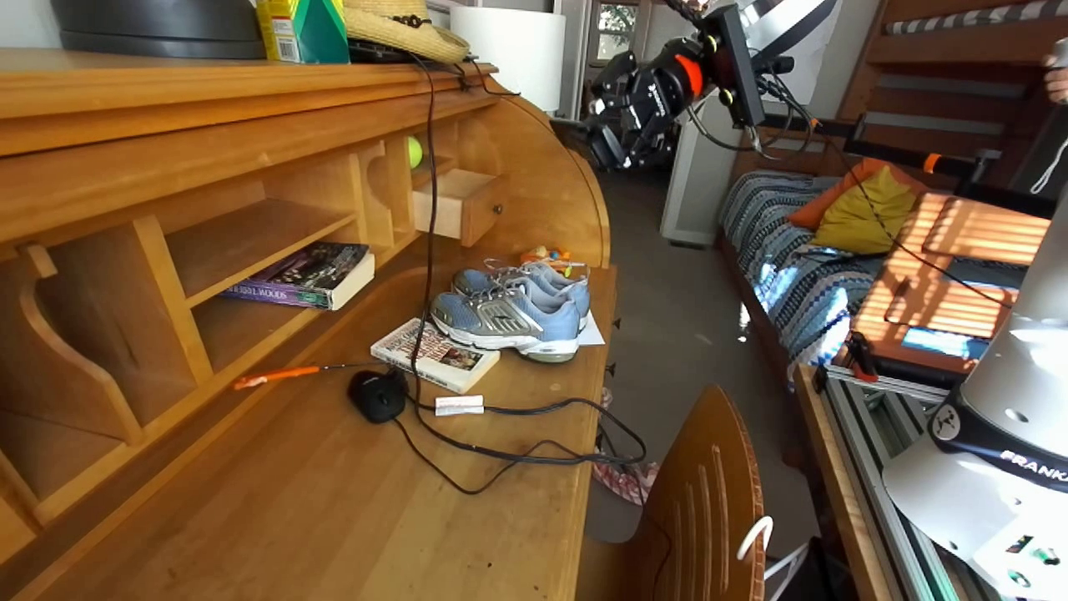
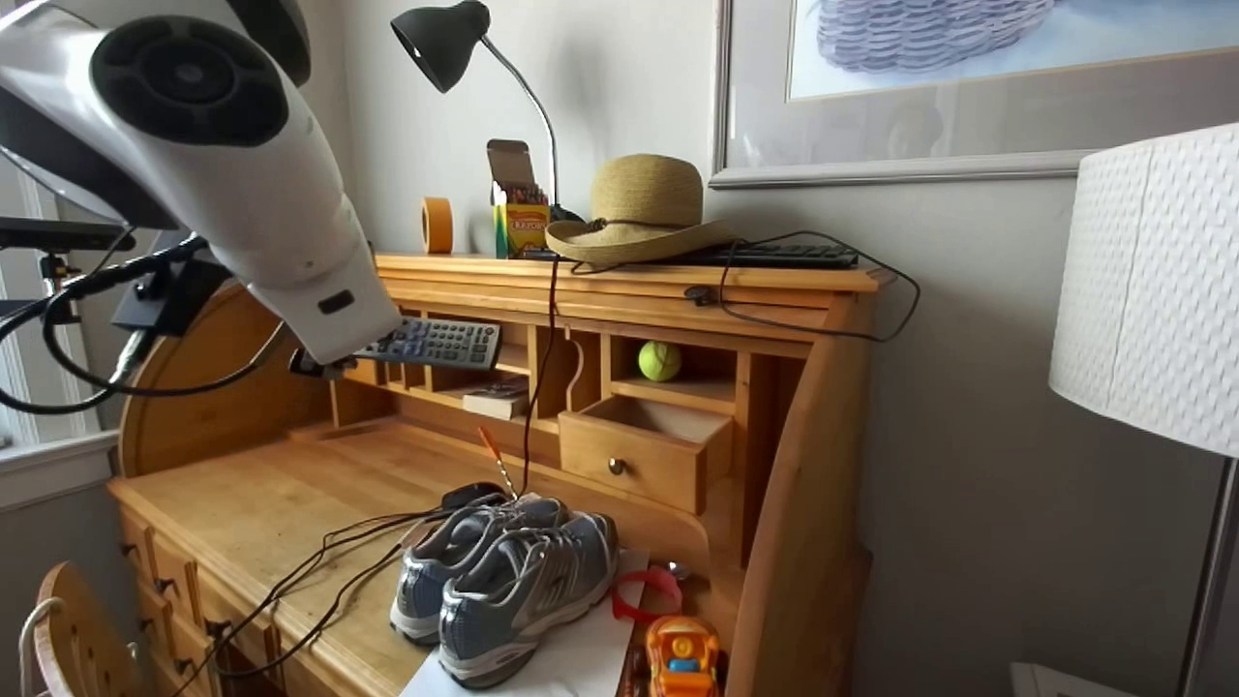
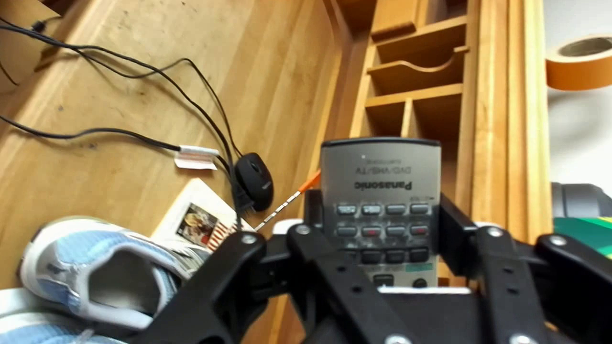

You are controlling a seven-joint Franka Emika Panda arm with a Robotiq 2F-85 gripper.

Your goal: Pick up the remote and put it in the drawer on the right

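Note:
The remote [image 3: 381, 184] is a slim dark grey bar with rows of buttons, seen close up in the wrist view. My gripper [image 3: 381, 217] is shut on its sides, one finger at each long edge. In an exterior view the remote [image 2: 440, 344] is held up in the air in front of the desk's cubbies, with the gripper mostly hidden behind the arm. In an exterior view the gripper [image 1: 596, 123] is high beyond the desk's far end. The small wooden drawer [image 2: 629, 455] is pulled open below the tennis ball; it also shows in an exterior view [image 1: 482, 209].
Blue-grey shoes [image 2: 528, 590], a black mouse [image 1: 377, 396], cords and a booklet [image 1: 435, 355] lie on the desktop. A cord hangs down in front of the cubbies. A straw hat [image 2: 647, 208] and keyboard [image 2: 789, 255] sit on top. A tall lamp [image 2: 1152, 290] stands beside the desk.

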